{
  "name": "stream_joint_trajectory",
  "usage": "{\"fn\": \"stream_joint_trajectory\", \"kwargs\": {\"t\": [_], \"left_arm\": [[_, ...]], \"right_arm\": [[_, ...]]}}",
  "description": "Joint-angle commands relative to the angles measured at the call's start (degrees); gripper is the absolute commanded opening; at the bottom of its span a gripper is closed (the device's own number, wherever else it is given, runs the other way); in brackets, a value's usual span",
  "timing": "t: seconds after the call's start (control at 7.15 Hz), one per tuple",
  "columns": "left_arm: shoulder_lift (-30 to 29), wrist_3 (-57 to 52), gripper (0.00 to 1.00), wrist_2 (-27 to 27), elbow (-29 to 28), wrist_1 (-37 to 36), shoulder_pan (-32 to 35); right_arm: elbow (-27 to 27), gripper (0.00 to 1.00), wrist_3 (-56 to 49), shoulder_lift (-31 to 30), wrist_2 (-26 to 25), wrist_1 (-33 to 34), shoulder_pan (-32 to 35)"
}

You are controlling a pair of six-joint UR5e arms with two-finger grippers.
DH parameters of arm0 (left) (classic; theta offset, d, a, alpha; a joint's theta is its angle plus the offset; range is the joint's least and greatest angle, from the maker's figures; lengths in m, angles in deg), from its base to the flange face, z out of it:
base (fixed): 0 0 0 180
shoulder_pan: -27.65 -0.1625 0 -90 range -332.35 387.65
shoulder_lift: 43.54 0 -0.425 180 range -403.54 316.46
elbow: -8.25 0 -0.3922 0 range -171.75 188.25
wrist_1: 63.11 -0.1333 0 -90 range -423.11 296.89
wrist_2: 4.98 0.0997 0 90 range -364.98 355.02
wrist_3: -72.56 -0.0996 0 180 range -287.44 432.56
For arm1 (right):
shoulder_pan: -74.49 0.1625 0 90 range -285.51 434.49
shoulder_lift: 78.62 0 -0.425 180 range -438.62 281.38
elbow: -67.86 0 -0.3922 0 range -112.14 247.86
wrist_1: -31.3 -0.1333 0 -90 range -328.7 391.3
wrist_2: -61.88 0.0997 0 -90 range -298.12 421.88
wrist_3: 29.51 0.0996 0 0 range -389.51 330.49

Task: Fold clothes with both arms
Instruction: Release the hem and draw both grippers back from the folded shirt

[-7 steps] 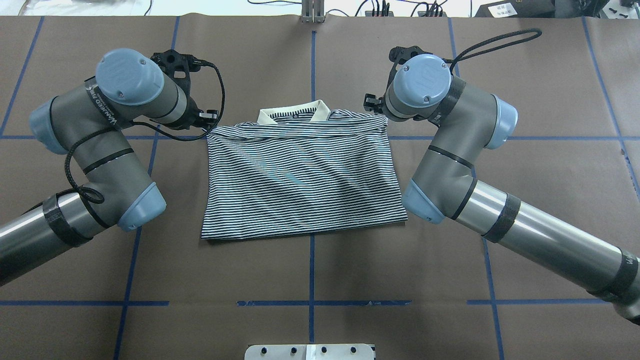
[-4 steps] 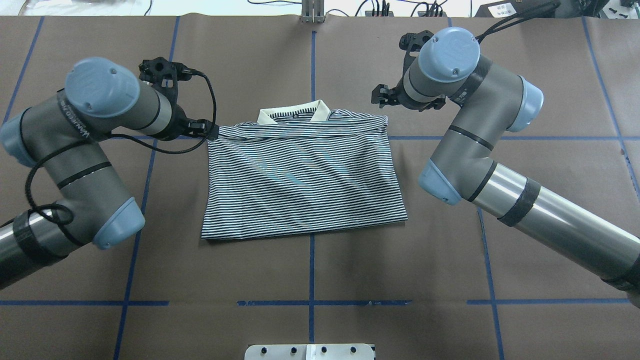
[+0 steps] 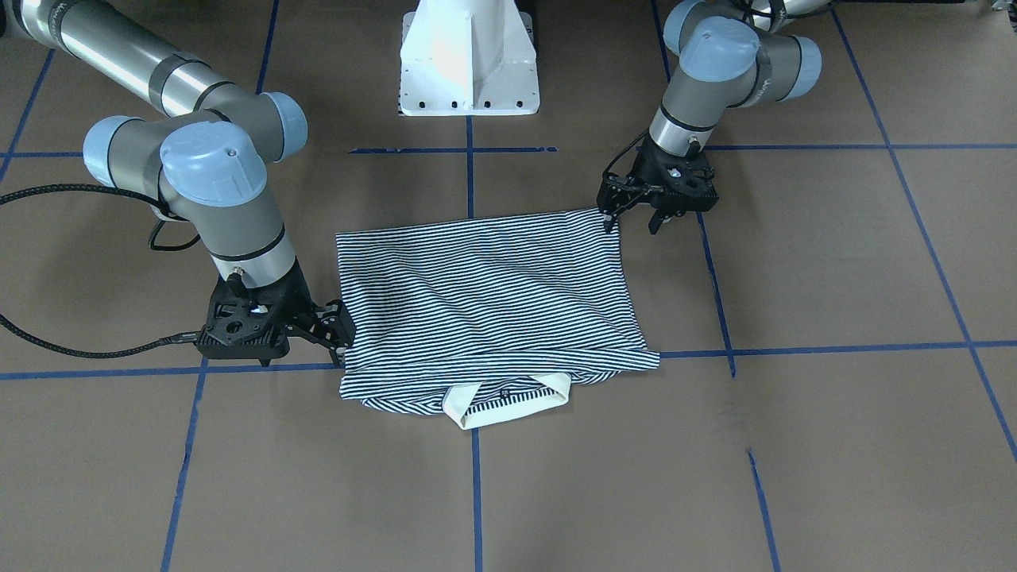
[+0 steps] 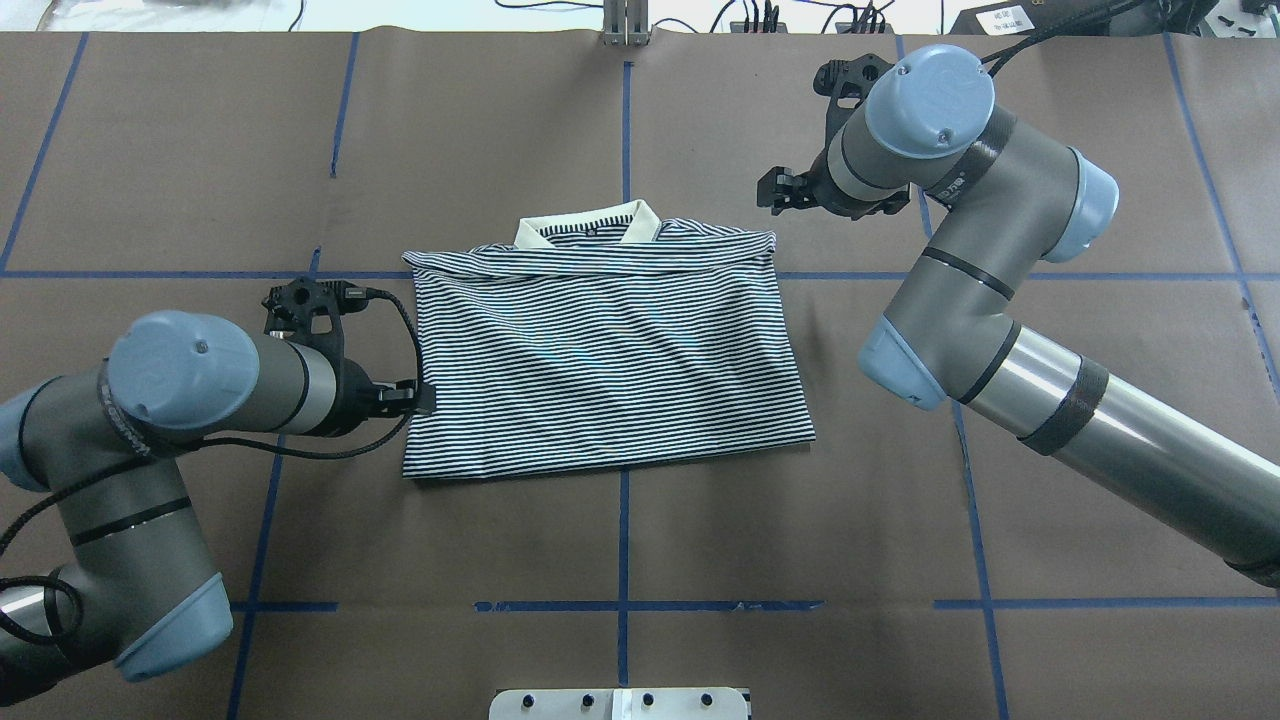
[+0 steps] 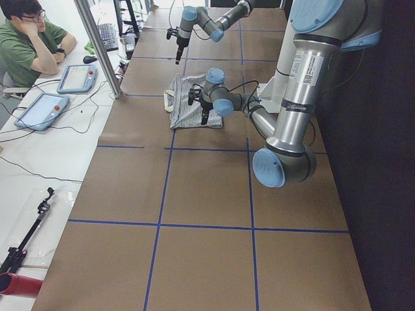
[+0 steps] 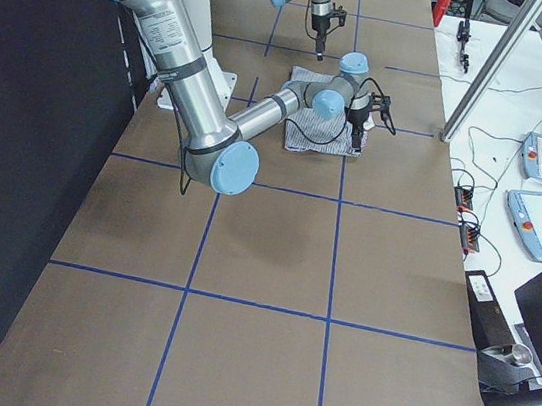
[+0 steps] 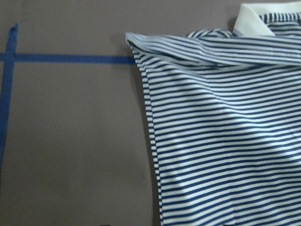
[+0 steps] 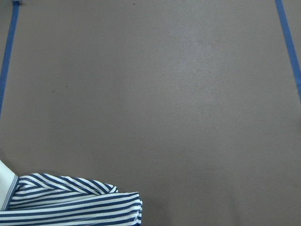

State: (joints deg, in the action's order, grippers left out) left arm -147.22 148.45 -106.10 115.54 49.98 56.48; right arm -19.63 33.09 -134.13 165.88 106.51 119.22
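Here, left claw (image 3: 632,221) and right claw (image 3: 342,332) flank shirt (image 3: 485,294).

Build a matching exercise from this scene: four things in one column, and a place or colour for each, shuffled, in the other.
Things:
1. collar
2. left hand
3. right hand
4. tape lines

Matches:
A. blue
B. beside the shirt's edge, near the hem
C. cream
D. off the shirt, near its collar-end corner

Pairs: 1-C; 2-B; 3-D; 4-A
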Motion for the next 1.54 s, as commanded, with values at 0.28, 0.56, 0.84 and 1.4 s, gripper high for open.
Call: {"fn": "stream_joint_trajectory", "kwargs": {"t": [0.28,0.56,0.84,1.4], "left_arm": [[0.50,5.31,0.54,1.98,-0.33,0.29,-4.83],[0.24,5.76,0.47,1.98,-0.42,0.29,-5.36],[0.24,5.58,0.04,1.98,-0.59,0.20,-5.36],[3.39,-2.36,0.00,2.16,-0.32,0.11,-3.01]], "right_arm": [[-0.05,1.00,-0.02,-0.12,-0.02,-0.07,0.01],[-0.05,1.00,-0.02,-0.13,-0.02,-0.07,0.01],[-0.05,1.00,-0.02,-0.13,-0.02,-0.07,0.01],[-0.05,1.00,0.33,-0.30,-0.20,-0.07,-0.16]]}}
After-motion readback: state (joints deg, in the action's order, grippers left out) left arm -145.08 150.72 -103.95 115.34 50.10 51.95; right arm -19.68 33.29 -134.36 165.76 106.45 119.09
